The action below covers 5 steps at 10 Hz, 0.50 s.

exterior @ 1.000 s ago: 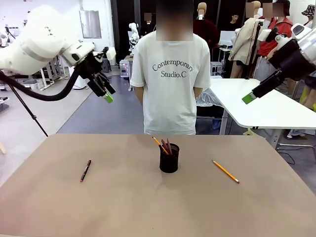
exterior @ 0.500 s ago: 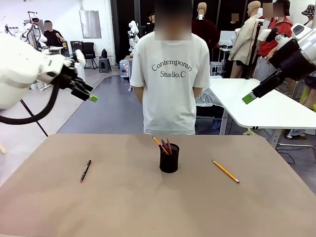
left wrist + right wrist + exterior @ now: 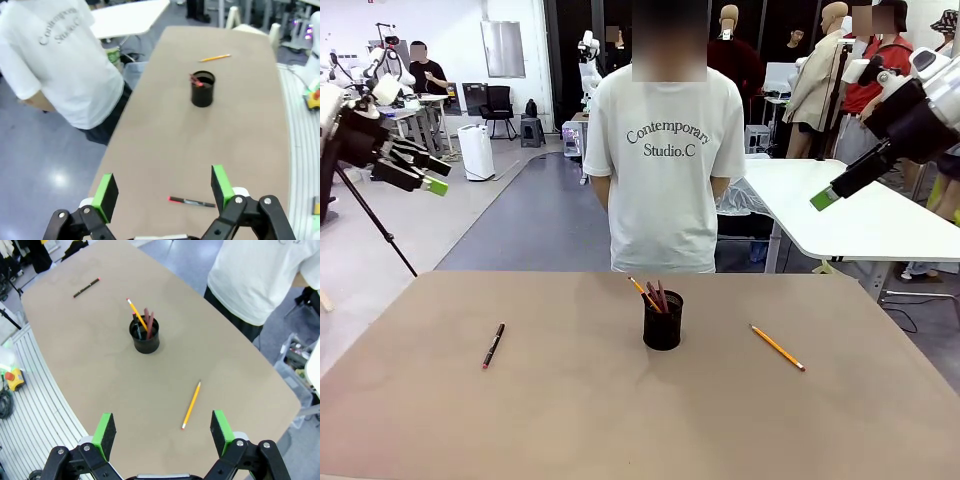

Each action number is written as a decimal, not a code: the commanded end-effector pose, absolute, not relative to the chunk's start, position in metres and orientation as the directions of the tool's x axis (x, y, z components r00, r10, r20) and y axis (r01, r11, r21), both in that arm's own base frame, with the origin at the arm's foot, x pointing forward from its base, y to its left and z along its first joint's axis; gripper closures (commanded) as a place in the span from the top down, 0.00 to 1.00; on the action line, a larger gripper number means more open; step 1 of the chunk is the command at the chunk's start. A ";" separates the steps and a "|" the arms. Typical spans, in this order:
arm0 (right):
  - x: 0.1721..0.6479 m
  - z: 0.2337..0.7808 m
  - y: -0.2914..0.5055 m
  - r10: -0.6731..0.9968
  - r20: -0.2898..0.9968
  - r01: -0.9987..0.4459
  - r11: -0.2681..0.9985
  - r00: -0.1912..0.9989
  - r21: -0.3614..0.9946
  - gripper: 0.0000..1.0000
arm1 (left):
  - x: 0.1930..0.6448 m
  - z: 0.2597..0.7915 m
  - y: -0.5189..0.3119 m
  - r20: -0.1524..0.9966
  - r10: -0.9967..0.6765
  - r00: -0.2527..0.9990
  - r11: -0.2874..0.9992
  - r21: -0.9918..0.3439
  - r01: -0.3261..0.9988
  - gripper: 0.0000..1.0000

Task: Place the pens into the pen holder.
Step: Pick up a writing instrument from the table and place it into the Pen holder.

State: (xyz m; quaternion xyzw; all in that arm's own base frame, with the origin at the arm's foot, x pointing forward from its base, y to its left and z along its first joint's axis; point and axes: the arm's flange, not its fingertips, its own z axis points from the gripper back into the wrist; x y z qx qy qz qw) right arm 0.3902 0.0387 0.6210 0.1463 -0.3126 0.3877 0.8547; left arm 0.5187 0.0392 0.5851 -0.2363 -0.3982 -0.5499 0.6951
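Pen holder (image 3: 662, 322): upright, mid-bench, nearer far edge. It holds a stowed pencil (image 3: 639, 287) + reddish-brown sticks (image 3: 660, 296), tips above rim. Black pen (image 3: 494, 345): flat on bench (image 3: 570, 420), toward left edge, well apart from holder. Loose pencil (image 3: 777, 347): flat, toward right edge. L gripper (image 3: 436, 178): raised beyond left edge, jaws wide apart, empty. R gripper (image 3: 163, 426): raised high at right side, jaws wide apart, empty. Person (image 3: 665, 150) stands at far edge.
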 end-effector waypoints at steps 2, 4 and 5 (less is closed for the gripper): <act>0.391 0.622 0.039 0.564 0.655 -0.757 0.653 0.503 0.019 1.00 | 0.557 0.608 0.002 0.764 -0.640 0.084 0.181 0.044 0.983 0.97; 0.391 0.622 0.039 0.564 0.655 -0.757 0.653 0.503 0.019 1.00 | 0.566 0.605 -0.007 0.755 -0.653 0.055 0.159 0.066 0.985 0.97; 0.391 0.622 0.039 0.564 0.655 -0.757 0.653 0.503 0.019 1.00 | 0.563 0.601 -0.007 0.761 -0.645 0.068 0.154 0.042 0.987 0.97</act>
